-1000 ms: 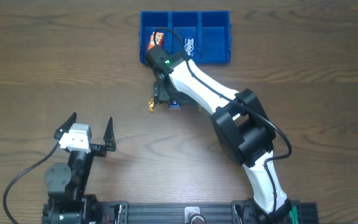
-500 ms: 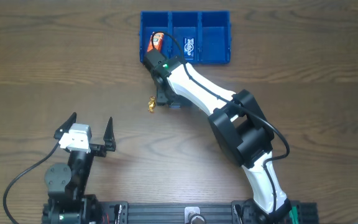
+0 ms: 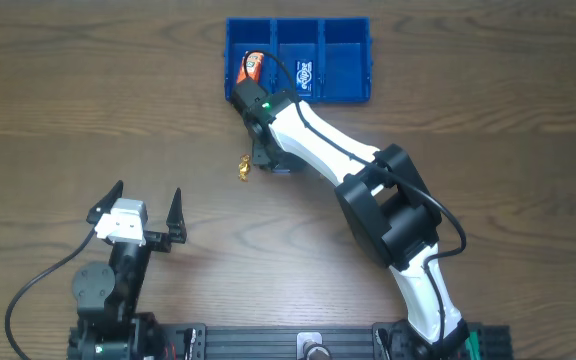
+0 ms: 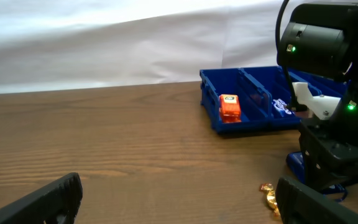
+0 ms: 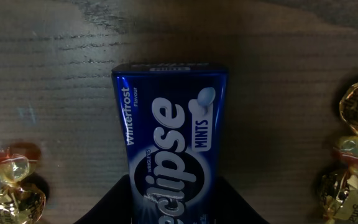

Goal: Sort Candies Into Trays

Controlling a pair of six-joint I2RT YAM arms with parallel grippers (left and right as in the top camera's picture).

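The wooden table (image 3: 88,100) is carrying all items. The right arm (image 3: 388,210) is reaching from the lower right of the top view toward the upper centre. The blue three-compartment tray (image 3: 298,22) is lying at the top centre. Its left compartment is holding an orange candy (image 3: 253,66) and its middle compartment a blue-and-white packet (image 3: 304,74). The left gripper (image 3: 148,190) is standing at the lower left with its fingers spread wide, holding nothing. The right gripper (image 3: 266,158) is sitting low just below the tray, its fingers pinching the sides of a blue mint tin (image 5: 173,124) that is lying flat on the table. Gold-wrapped candies (image 5: 11,186) are lying on either side of the tin, apart from it.
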